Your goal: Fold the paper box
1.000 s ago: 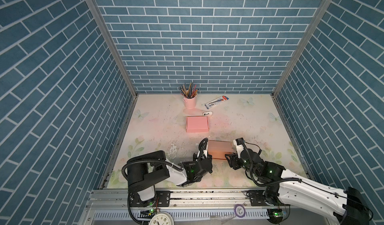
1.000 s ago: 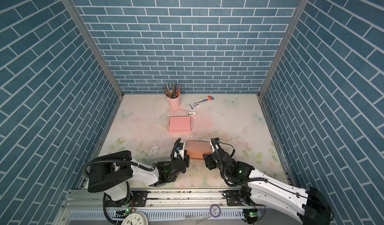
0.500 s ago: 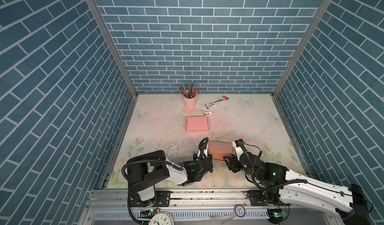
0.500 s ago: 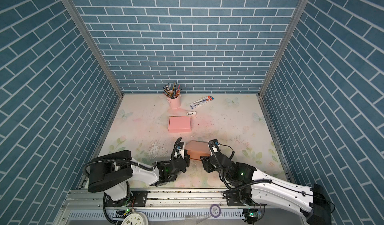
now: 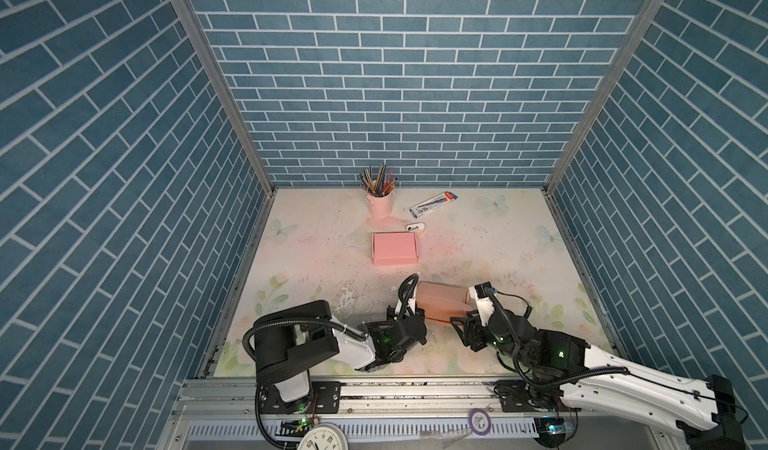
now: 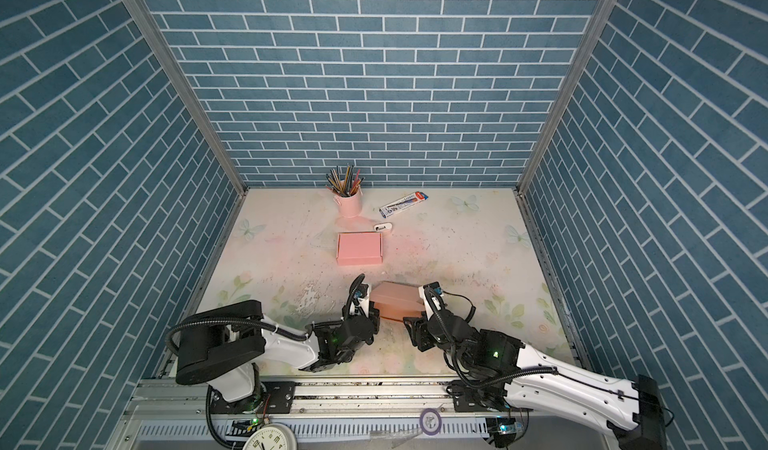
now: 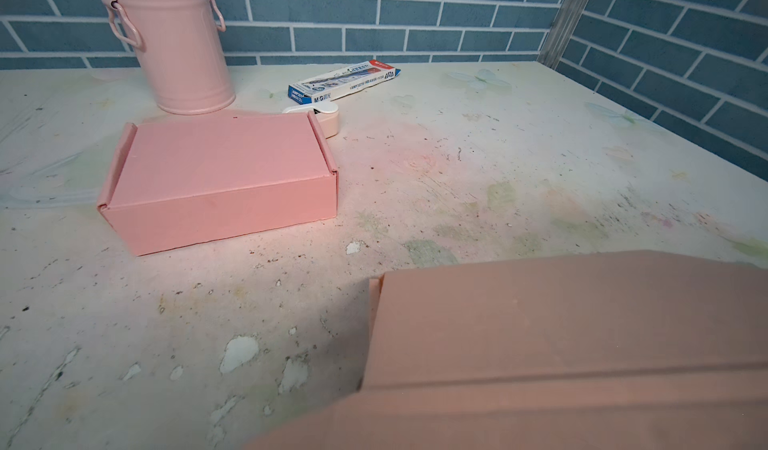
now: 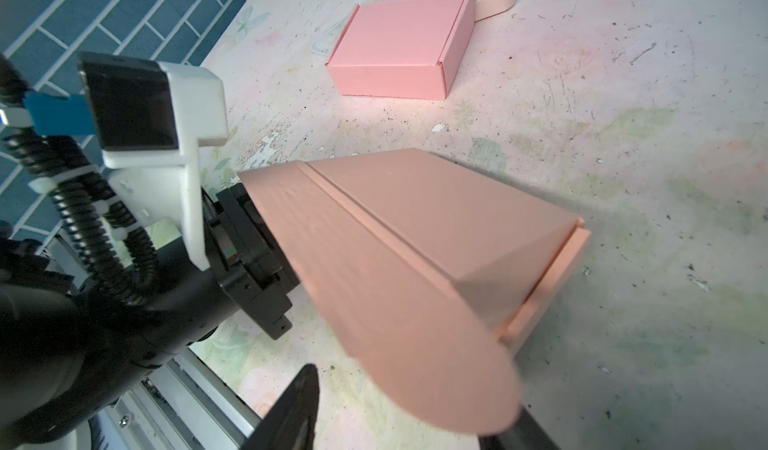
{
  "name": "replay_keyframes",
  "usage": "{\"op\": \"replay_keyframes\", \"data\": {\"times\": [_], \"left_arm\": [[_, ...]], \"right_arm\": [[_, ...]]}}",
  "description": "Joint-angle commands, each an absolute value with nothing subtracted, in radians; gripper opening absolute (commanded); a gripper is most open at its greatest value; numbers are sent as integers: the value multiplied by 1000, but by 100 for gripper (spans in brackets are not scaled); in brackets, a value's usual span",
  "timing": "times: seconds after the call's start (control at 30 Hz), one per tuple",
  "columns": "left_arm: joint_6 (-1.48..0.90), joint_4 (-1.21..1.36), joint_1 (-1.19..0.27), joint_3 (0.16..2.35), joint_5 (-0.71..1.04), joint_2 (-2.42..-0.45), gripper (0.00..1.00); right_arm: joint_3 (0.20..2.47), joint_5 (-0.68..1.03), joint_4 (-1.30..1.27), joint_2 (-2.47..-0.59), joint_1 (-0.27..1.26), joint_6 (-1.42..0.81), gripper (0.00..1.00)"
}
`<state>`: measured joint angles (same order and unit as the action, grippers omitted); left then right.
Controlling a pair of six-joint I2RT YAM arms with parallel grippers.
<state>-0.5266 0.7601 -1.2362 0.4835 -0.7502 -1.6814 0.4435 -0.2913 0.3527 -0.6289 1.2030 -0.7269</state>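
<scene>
A salmon-pink paper box (image 5: 442,304) (image 6: 395,302) lies near the table's front, between my two grippers. Its long lid flap (image 8: 386,285) stands raised along the near side. My left gripper (image 5: 415,315) (image 6: 374,310) is at the box's left end, shut on the end of that flap. The flap (image 7: 561,344) hides its jaws in the left wrist view. My right gripper (image 5: 461,325) (image 6: 411,323) (image 8: 407,421) is at the right end. It is open, with its dark fingers (image 8: 291,406) on either side of the flap's rounded tip.
A folded pink box (image 5: 394,249) (image 7: 220,177) sits at mid-table. Behind it stand a pink pencil cup (image 5: 380,202), a blue pen carton (image 5: 433,203) and a small white tape dispenser (image 5: 415,228). Blue brick walls close in three sides.
The right gripper has shifted a little toward the front edge at the box's right end. The left arm has stayed put.
</scene>
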Motion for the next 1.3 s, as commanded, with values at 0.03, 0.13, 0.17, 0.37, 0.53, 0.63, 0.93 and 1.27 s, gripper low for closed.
{"op": "replay_keyframes", "data": {"times": [0.03,0.13,0.17,0.37,0.53,0.63,0.93,1.27], "left_arm": [[-544,694,-1229,487,-809,-1656,8],[-565,658,-1226,486,-833,-1646,8],[-565,659,-1223,481,-834,-1641,8],[-542,669,-1223,469,-822,-1621,8],[-508,665,-1224,466,-711,-1574,26],[-536,612,-1224,466,-647,-1537,36],[-712,236,-1227,470,-510,-1338,86],[-606,-38,-1213,484,-320,-960,88]], "right_arm": [[413,-284,345,-614,1220,-763,59],[412,-309,386,-591,1220,-785,59],[412,-312,387,-579,1219,-784,59],[430,-306,361,-565,1220,-769,59],[455,-345,386,-603,1220,-786,58],[463,-356,390,-594,1220,-790,58],[509,-377,474,-554,1220,-766,60],[589,-403,485,-572,1218,-706,63]]}}
